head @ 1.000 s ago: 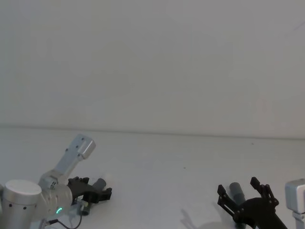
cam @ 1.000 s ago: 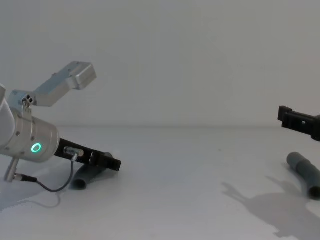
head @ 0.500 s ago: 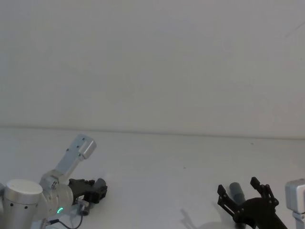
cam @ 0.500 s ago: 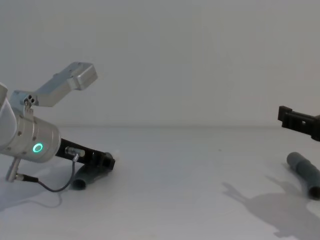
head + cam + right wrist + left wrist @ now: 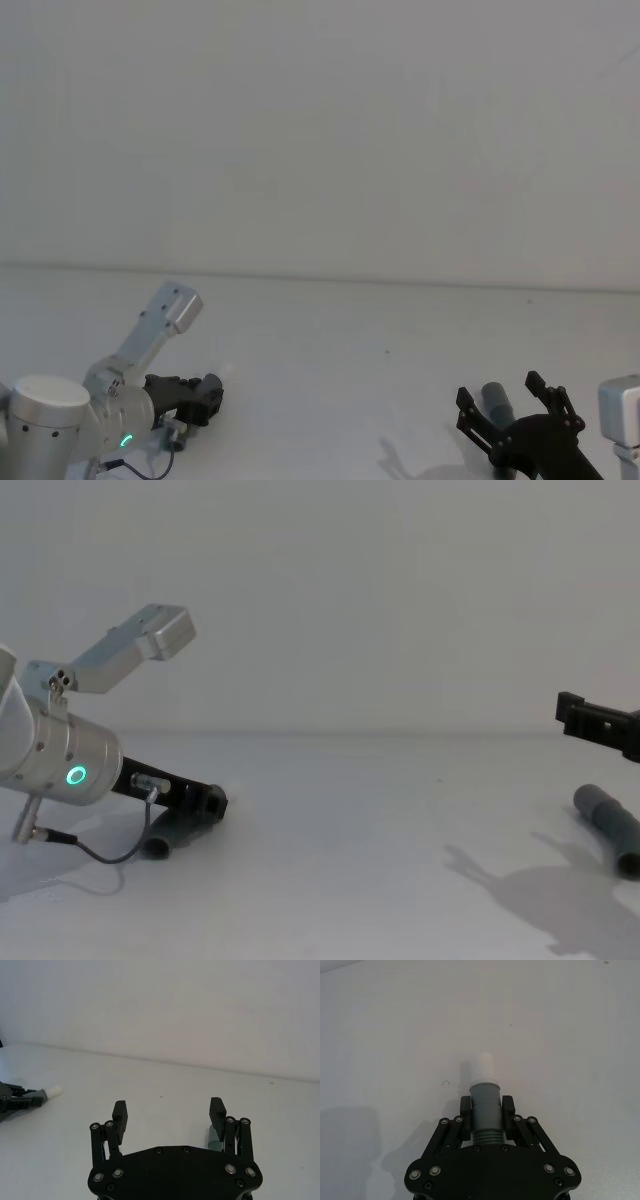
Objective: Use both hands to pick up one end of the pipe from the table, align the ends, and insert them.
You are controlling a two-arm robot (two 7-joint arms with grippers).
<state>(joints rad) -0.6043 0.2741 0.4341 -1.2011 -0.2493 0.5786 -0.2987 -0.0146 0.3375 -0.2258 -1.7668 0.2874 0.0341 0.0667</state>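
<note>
Across white worktop (image 5: 400, 340): clamping the white-tipped pipe piece (image 5: 485, 1117) with left claw (image 5: 487, 1105), holding right claw (image 5: 168, 1108) wide above the other pipe piece (image 5: 608, 820).

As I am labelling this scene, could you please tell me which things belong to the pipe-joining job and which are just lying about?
Belongs to the job:
left claw, shut on the white-tipped hose piece
right claw, open above the second hose piece
table

Just lying about:
thin black cable by the left wrist
plain wall behind
</note>
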